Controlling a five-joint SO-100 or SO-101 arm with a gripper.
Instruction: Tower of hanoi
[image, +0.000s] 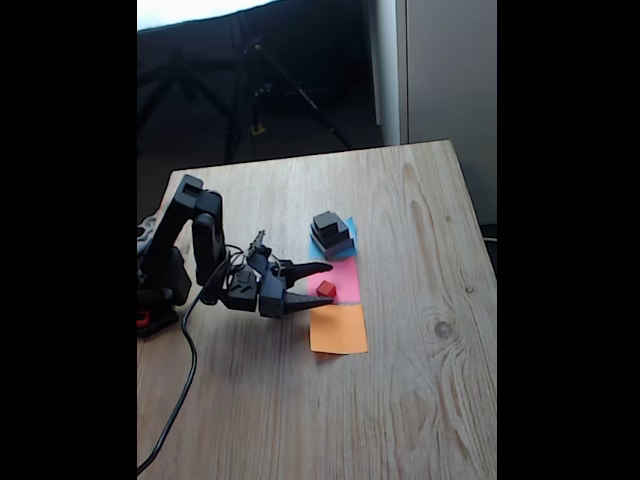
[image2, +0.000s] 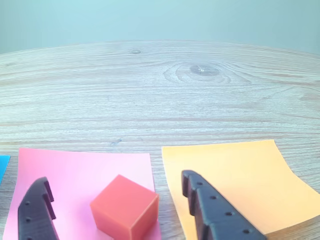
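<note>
**Red cube between my fingers, not yet gripped**

My claw (image2: 117, 215) is spread wide and holds nothing. In the wrist view the tiniest red cube (image2: 125, 207) sits between my two fingers (image2: 212, 212), about midway as that view shows it, with clear gaps on both sides. It rests on the pink paper square (image2: 85, 172), turned so that one corner points back toward me, not a flat face. That is what the coming move turns on: as I judge it, my fingers would meet the cube near its edges instead of its faces, so it may twist as I close. Being equal-sided, it has no long axis to line up with.

The orange paper square (image2: 235, 182) lies under and beyond my right finger in that view, and a sliver of the blue paper square (image2: 3, 165) shows off past my left finger.

In the fixed view my claw (image: 320, 284) reaches low over the table (image: 420, 400), the red cube (image: 326, 289) just at my fingertips. The stack (image: 331, 233) of the other three blocks stands beyond my upper finger, apart from me, on the blue square.
</note>
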